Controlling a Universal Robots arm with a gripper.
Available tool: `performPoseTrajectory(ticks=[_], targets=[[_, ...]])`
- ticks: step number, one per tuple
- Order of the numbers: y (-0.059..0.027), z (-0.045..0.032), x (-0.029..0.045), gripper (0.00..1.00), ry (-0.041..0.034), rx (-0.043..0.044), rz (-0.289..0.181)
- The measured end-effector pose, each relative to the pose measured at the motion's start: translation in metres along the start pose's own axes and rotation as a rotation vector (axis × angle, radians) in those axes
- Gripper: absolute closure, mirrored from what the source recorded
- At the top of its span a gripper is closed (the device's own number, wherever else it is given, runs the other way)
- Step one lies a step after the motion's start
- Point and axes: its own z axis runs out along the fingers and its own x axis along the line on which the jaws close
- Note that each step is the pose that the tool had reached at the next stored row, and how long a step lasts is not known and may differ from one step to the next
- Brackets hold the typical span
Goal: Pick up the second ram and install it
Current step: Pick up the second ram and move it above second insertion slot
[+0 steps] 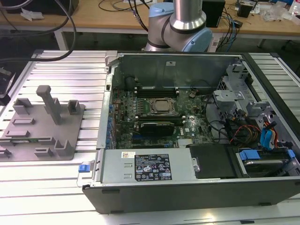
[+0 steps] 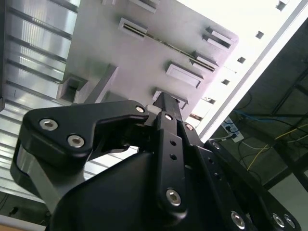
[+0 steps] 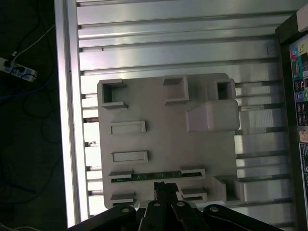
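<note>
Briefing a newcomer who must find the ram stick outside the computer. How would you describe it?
On the exterior view's left of the open computer case, a grey fixture tray lies on the slatted table. The ram stick is the thin dark-green strip held between grey holders, the only non-grey thing there.

Exterior view: elevated, angled down over the open computer case [image 1: 187, 117], with the grey fixture tray [image 1: 42, 136] at the exterior view's left. First wrist view: directly above the tray [image 3: 163, 125], facing down. Second wrist view: nearer, steeply oblique across the same tray [image 2: 134, 67]. All three views share the tray.
</note>
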Motion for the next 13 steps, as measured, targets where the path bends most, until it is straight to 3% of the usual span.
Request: performPoseTrajectory(ticks=[9,10,11,13], targets=[[0.0000,0.0003,0.0000,0.92,0.0000,0.0001,-0.001],[0.0000,0.0004,0.0001,0.92,0.0010,-0.0003,-0.024],[0.0000,0.0005,0.0000,0.92,0.0036,-0.0012,-0.085],[0.0000,0.0005,0.0000,0.92,0.0068,-0.0020,-0.155]])
